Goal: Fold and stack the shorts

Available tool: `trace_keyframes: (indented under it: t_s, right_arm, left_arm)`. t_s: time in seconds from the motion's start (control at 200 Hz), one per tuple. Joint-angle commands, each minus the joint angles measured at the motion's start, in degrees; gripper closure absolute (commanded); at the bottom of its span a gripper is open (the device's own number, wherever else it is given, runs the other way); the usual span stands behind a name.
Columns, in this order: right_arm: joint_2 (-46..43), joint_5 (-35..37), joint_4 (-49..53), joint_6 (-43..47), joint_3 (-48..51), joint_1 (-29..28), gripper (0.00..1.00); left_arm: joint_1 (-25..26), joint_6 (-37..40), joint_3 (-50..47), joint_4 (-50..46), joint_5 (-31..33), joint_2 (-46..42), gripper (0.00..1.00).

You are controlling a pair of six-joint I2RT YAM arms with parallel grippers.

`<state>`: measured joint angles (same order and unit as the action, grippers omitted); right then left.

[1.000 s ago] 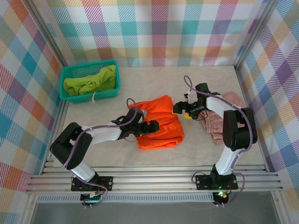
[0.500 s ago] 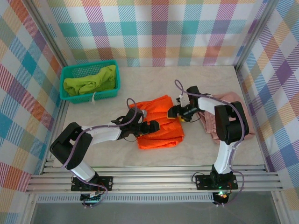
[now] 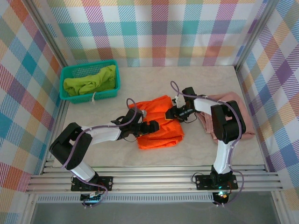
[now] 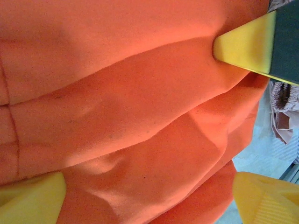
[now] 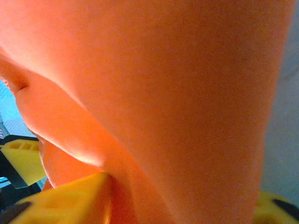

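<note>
1. The orange shorts lie rumpled on the table. The patch is about as deep as it is wide, and its far edge rises toward the right. I cannot name a long axis or find the waistband.
2. My left gripper sits over their near-left part with its jaws spread wide. Nothing is caught between them, and there are only orange folds beneath.
3. My right gripper is at their far-right edge. In its wrist view, orange cloth fills the space between my fingers, but I cannot tell whether they are pinching it.
4. The pink shorts lie just right of the orange shorts, with their long axis running far to near. My right arm hides their middle.
5. The lime green shorts are bunched in the teal basket, far-left of the orange shorts. I cannot make out which way they point.
</note>
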<state>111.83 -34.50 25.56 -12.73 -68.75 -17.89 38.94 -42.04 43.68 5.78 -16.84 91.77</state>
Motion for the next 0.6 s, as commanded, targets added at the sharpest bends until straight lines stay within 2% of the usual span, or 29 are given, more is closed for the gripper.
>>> trace_keyframes:
  t_s: [0.0, 0.11, 0.17, 0.3, 0.345, 0.395, 0.595]
  right_arm:
    - [0.54, -0.39, -0.43, 1.11, -0.5, -1.16, 0.65]
    - [-0.63, 3.36, 0.66, 2.37, -0.59, -1.73, 0.91]
    - [-1.95, 5.9, 1.59, 3.19, -0.68, -2.0, 1.0]
    - [-6.22, 13.45, 5.9, 5.26, -1.99, -2.75, 1.0]
    - [-7.81, 16.5, 8.71, 6.31, -3.23, -3.03, 1.0]
    - [-9.7, 19.91, 12.31, 7.28, -4.99, -3.2, 1.0]
    - [-15.72, 31.92, 26.73, 9.88, -13.68, -3.2, 1.0]
  left_arm:
    - [-0.91, -1.14, -3.85, -6.49, 3.23, -0.15, 0.08]
    - [-1.2, -2.73, -4.76, -6.0, 5.44, -5.32, 0.07]
    - [-1.46, -3.75, -5.17, -5.78, 7.04, -9.3, 0.07]
    - [-2.46, -4.12, -4.96, -8.68, 10.75, -18.08, 0.05]
    - [-2.93, -3.97, -4.84, -10.47, 12.18, -20.89, 0.0]
    - [-3.32, -3.19, -4.53, -12.36, 13.49, -23.57, 0.0]
    - [-4.56, -0.91, -4.51, -16.61, 15.9, -28.65, 0.0]
